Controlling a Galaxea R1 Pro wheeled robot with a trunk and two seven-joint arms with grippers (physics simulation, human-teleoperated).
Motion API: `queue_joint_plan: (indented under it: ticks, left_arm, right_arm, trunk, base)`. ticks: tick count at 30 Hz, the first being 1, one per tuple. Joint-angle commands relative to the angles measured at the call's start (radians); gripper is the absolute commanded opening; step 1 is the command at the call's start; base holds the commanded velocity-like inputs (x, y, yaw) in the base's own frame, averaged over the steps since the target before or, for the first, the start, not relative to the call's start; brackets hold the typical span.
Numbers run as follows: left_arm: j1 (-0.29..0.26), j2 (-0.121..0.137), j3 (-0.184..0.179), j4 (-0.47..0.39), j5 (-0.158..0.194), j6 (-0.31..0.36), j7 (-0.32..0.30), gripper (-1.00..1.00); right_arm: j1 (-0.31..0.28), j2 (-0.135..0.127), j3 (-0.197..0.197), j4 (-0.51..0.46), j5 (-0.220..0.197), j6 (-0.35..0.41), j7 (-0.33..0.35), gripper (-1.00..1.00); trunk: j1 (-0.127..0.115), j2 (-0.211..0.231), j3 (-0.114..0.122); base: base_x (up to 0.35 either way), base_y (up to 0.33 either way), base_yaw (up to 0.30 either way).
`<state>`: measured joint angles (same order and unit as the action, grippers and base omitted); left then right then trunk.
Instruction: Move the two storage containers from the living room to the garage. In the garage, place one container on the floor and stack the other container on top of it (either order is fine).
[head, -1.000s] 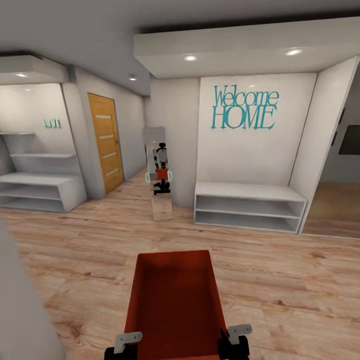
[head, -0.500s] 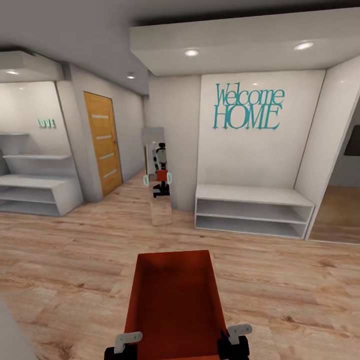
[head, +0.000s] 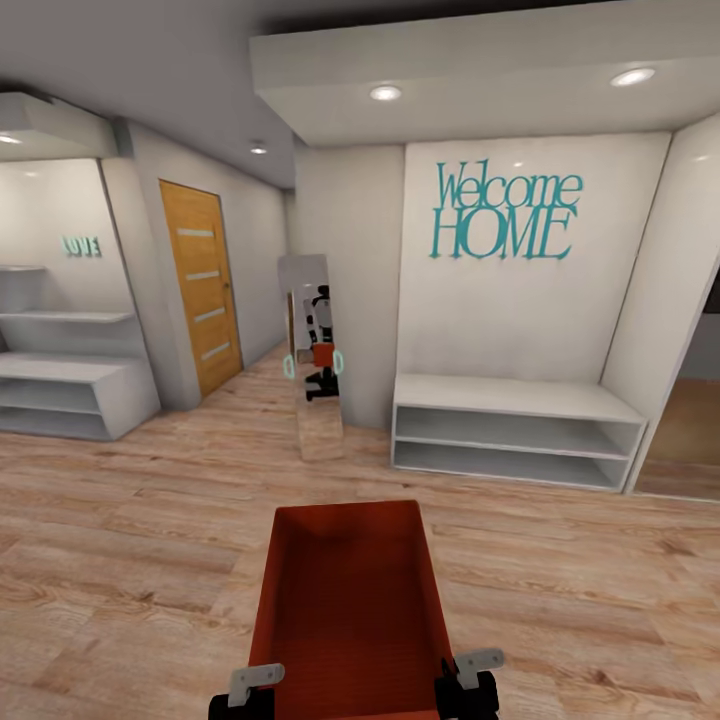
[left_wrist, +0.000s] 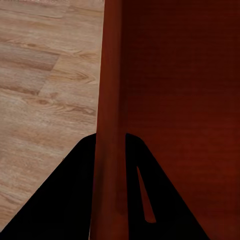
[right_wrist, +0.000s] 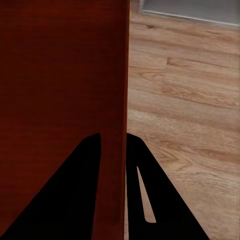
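Wood-plank hallway (head: 150, 520); both jaws clamp storage container (head: 350, 600) side walls.

orange-red storage container (head: 350, 610), light wood plank floor (head: 560, 570), teal "Welcome HOME" lettering (head: 505, 215) on a white wall, orange-wood door (head: 203, 285) with frosted strips
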<state>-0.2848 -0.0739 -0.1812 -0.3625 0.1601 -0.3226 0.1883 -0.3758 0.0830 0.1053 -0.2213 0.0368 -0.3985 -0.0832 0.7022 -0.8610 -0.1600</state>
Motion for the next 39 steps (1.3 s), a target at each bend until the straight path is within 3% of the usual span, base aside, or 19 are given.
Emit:
queue_joint_plan:
  ticks: [1, 12, 39]
  left_arm:
    - [-0.001, 0.001, -0.018, 0.001, 0.011, -0.005, 0.013, -1.00]
    - [-0.001, 0.001, -0.018, 0.001, 0.011, -0.005, 0.013, -1.00]
    - [-0.001, 0.001, -0.018, 0.001, 0.011, -0.005, 0.013, -1.00]
  right_arm:
    - [-0.002, 0.000, 0.004, 0.000, 0.011, 0.000, -0.010, -1.00]
    - [-0.002, 0.000, 0.004, 0.000, 0.011, 0.000, -0.010, -1.00]
    - [-0.002, 0.000, 0.004, 0.001, 0.011, 0.000, -0.011, -1.00]
  trunk:
    - [0.001, -0.001, -0.001]
    - [0.001, -0.001, -0.001]
    - [0.001, -0.001, -0.001]
  base:
    - [0.336, 0.000, 0.054]
    - [0.336, 0.000, 0.146]
    - [0.336, 0.000, 0.259]
